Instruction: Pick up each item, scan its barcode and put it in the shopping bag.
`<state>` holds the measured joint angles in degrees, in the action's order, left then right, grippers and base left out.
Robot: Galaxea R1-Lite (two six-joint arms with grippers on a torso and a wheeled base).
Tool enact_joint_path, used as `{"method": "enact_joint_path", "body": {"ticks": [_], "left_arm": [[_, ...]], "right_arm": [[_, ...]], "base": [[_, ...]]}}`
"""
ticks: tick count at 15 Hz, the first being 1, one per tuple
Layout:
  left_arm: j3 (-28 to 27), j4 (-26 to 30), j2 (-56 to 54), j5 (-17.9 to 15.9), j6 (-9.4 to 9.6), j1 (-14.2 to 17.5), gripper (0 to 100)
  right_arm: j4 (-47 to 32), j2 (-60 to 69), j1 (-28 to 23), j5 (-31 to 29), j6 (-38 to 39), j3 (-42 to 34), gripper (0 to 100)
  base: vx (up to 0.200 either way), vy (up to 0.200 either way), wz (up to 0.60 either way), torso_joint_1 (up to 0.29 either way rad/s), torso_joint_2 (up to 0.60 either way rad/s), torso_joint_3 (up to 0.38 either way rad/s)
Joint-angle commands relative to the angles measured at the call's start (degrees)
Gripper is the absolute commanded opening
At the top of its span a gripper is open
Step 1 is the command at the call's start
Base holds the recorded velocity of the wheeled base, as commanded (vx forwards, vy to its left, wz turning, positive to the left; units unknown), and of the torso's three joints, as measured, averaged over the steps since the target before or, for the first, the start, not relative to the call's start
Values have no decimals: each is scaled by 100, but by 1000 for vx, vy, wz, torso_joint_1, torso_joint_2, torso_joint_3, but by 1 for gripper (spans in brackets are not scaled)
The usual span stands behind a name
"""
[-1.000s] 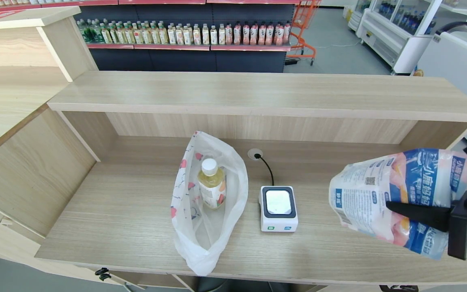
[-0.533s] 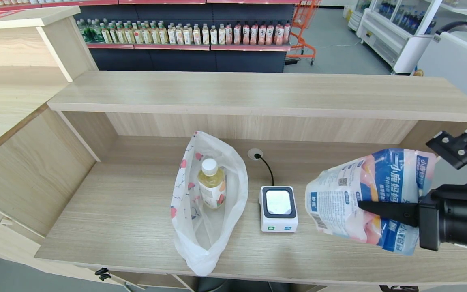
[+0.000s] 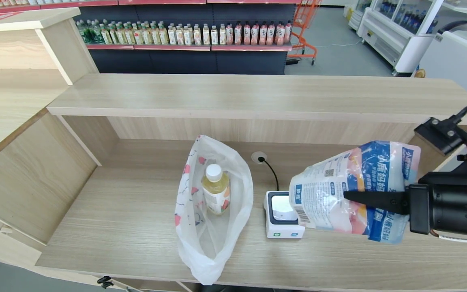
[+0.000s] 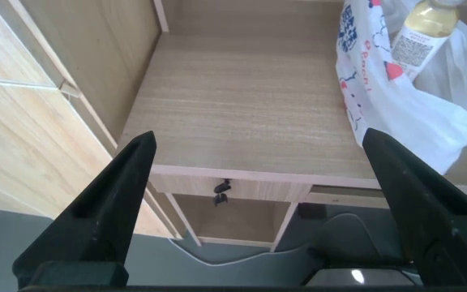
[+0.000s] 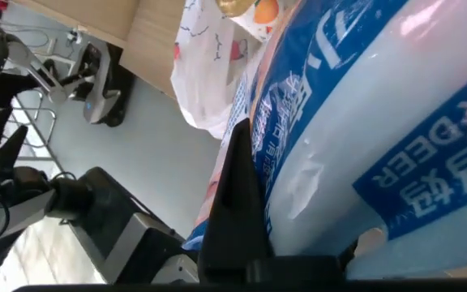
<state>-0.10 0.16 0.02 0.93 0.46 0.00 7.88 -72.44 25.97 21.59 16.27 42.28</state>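
- While hanging just off the near edge of the counter [image 4: 242, 113], spread wide with nothing between the fingers [image 4: 104, 211]: left gripper [image 4: 258, 203].
- On the counter close to that front edge, mouth open upward: shopping bag [image 3: 213, 259], thin white plastic with small red prints.
- Off to the right and above the counter, pinched tight on a pouch [image 3: 363, 170]: right gripper [image 3: 351, 197], one black finger laid across the pouch's face, the other hidden behind it.
- Held clear of the surface and tilted, coloured white, blue and pink; barcode corner lowest and, from the head view, overlapping the right side of the scanner [image 3: 280, 205]; cannot tell whether touching it.
- Just right of the bag, flat on the counter with window facing up: that white scanner, with a black cable [image 3: 273, 174] running back to a round hole in the counter.
- Inside the bag, toward its far end: bottle [image 3: 216, 192] of yellowish drink with a white cap; cannot tell whether standing or leaning.
- Beyond, across the whole width: raised wooden ledge [image 3: 258, 95].
- Farthest back: shop shelf [image 3: 185, 47] lined with bottles, and glass-topped freezers [image 3: 395, 36] at the right.
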Motion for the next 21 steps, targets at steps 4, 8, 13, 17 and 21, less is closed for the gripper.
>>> {"method": "enact_joint_path", "body": {"ticks": [4, 8, 13, 17, 21], "left_arm": [[1, 2, -2, 4, -2, 0, 100], [1, 2, -2, 4, -11, 0, 100], [1, 2, -2, 4, -11, 0, 100], [1, 2, -2, 4, -11, 0, 100], [10, 2, -2, 4, -11, 0, 100]], "right_arm": [[4, -640, 286, -14, 157, 404, 0], [276, -1361, 427, -225, 754, 387, 0], [1287, -2530, 849, -885, 1616, 387, 0], [1489, -3163, 901, -858, 1581, 975, 0], [1506, -3690, 937, -858, 1581, 1362, 0]], "base": [[0, 150, 0, 7, 8, 2], [0, 0, 0, 0, 0, 0], [0, 0, 0, 0, 0, 0], [0, 0, 0, 0, 0, 0], [0, 0, 0, 0, 0, 0]]}}
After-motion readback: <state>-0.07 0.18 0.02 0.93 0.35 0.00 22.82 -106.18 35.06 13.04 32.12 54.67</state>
